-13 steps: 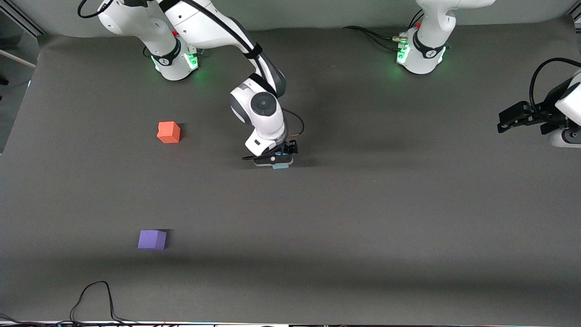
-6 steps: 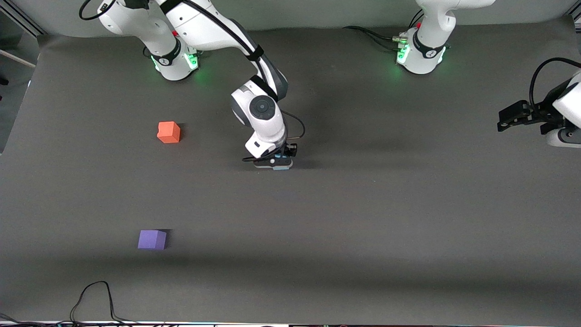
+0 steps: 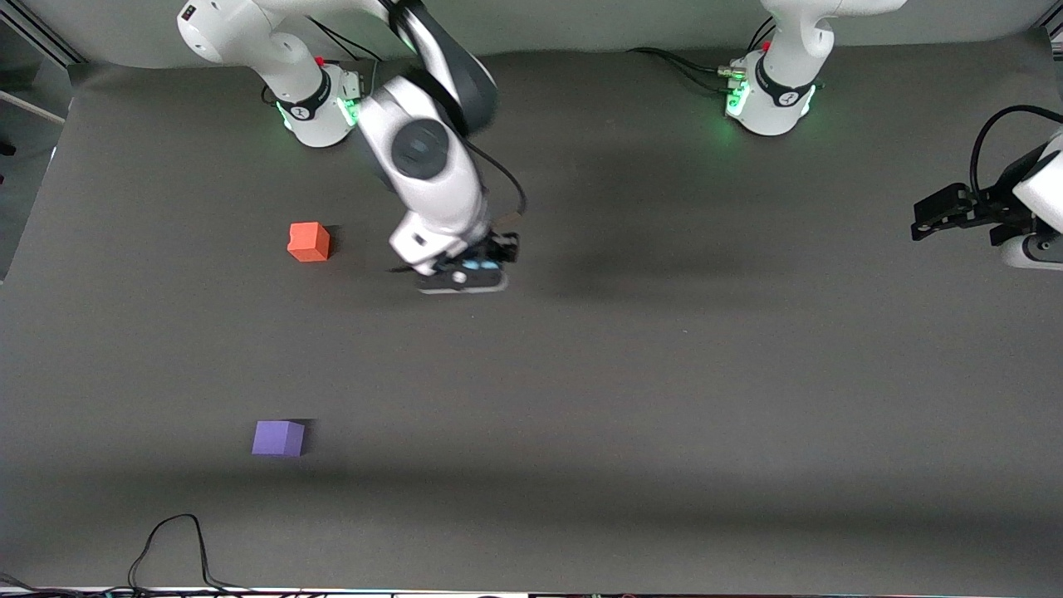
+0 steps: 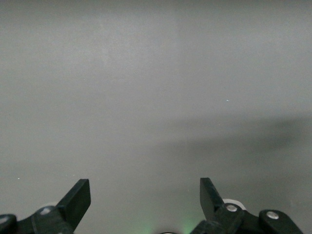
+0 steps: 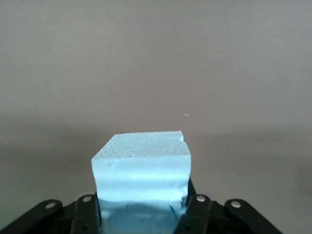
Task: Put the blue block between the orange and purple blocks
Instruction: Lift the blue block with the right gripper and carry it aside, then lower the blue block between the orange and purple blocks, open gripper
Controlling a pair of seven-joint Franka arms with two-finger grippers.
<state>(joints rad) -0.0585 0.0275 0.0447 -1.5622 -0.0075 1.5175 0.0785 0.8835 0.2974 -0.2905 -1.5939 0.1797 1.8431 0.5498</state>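
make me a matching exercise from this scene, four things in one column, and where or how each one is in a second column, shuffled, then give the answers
Things:
1. blue block
2. orange block
3. purple block
4. left gripper

Places or states:
A. open, waiting at the left arm's end of the table
B. on the table, nearest the front camera
C. clamped in the right gripper
D. on the table, nearer the robots' bases than the purple one

Pairs: 1-C, 2-D, 3-B, 4-A
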